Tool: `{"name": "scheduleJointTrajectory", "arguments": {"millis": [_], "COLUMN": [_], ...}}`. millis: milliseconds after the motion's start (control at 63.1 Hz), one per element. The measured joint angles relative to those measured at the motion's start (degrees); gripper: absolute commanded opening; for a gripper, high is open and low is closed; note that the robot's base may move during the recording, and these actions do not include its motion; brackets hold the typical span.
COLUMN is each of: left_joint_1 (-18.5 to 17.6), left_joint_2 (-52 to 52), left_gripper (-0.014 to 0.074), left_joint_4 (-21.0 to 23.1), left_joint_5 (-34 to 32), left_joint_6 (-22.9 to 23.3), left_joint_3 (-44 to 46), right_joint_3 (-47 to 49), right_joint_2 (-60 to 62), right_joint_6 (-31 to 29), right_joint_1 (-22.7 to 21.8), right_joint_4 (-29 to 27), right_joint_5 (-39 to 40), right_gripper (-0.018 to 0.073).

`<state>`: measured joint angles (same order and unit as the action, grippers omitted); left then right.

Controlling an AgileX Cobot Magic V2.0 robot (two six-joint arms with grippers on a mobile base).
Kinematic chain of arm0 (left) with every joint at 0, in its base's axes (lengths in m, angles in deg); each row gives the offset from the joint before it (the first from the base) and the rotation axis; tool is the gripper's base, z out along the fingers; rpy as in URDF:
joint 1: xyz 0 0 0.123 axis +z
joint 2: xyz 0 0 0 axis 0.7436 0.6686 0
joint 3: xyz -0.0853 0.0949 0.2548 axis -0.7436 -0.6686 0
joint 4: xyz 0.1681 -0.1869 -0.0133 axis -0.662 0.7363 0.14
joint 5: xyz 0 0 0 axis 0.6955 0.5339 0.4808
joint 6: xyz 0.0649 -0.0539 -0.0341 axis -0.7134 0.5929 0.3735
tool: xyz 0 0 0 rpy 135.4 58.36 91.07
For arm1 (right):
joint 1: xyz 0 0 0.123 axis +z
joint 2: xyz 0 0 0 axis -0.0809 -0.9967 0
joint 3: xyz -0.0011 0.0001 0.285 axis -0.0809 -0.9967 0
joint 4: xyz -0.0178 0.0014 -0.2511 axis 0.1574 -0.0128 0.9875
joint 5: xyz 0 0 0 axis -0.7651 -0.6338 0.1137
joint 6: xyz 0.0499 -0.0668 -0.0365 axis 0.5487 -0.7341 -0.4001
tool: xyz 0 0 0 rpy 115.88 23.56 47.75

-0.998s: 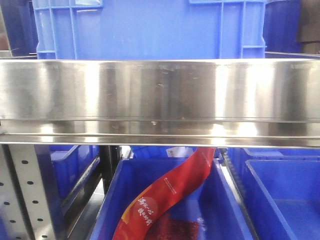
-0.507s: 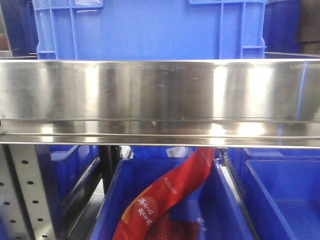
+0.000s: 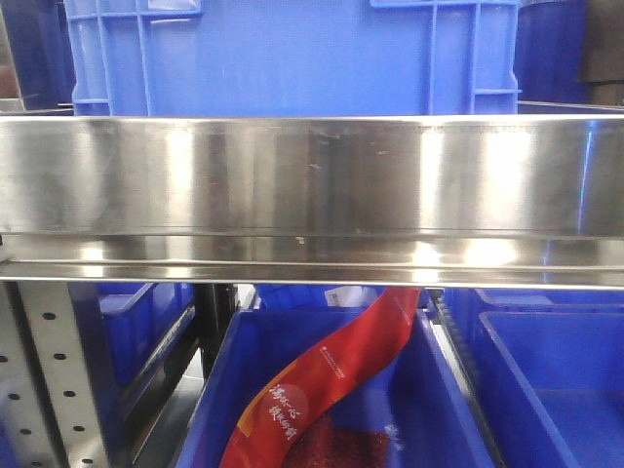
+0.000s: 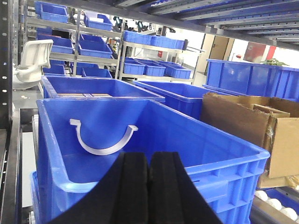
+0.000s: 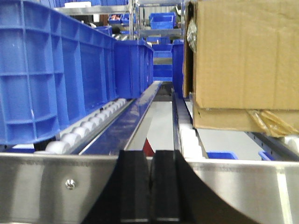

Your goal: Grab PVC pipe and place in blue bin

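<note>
The PVC pipe (image 4: 103, 140), a white half-circle arc with tabs at both ends, leans against the far inner wall of the blue bin (image 4: 224, 165) in the left wrist view. My left gripper (image 4: 149, 161) is shut and empty, just in front of the bin's near rim, apart from the pipe. My right gripper (image 5: 152, 161) is shut and empty, in front of a steel shelf rail (image 5: 56, 186). In the front view the blue bin (image 3: 292, 58) stands on the steel shelf; the pipe and both grippers are out of that view.
A cardboard box (image 4: 243, 126) stands right of the bin, also in the right wrist view (image 5: 243, 56). More blue bins (image 4: 93, 86) sit behind. Roller tracks (image 5: 88, 126) run beside a blue crate (image 5: 51, 70). Below the shelf, a bin (image 3: 439, 390) holds a red packet (image 3: 322, 380).
</note>
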<state>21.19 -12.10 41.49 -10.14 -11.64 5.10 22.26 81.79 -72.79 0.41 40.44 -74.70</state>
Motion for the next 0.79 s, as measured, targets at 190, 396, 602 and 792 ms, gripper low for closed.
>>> {"name": "scheduleJointTrajectory", "arguments": {"millis": [190,396,602,792], "left_joint_1": [0.0,0.0,0.0,0.0], "left_joint_2": [0.0,0.0,0.0,0.0], "left_gripper": [-0.0111,-0.0111,-0.0111,-0.0111], "left_joint_4": [0.0,0.0,0.0,0.0], "left_joint_5": [0.0,0.0,0.0,-0.3], "left_joint_6": [0.0,0.0,0.0,0.0], "left_joint_3": [0.0,0.0,0.0,-0.3], "right_joint_3": [0.0,0.0,0.0,0.0], "right_joint_2": [0.0,0.0,0.0,0.0], "right_joint_6": [0.0,0.0,0.0,0.0], "right_joint_1": [0.0,0.0,0.0,0.0], "right_joint_4": [0.1,0.1,0.2,0.2], "right_joint_5": [-0.2,-0.2,-0.3,-0.3], "right_gripper": [-0.0169,-0.0169,-0.0169,-0.0169]}}
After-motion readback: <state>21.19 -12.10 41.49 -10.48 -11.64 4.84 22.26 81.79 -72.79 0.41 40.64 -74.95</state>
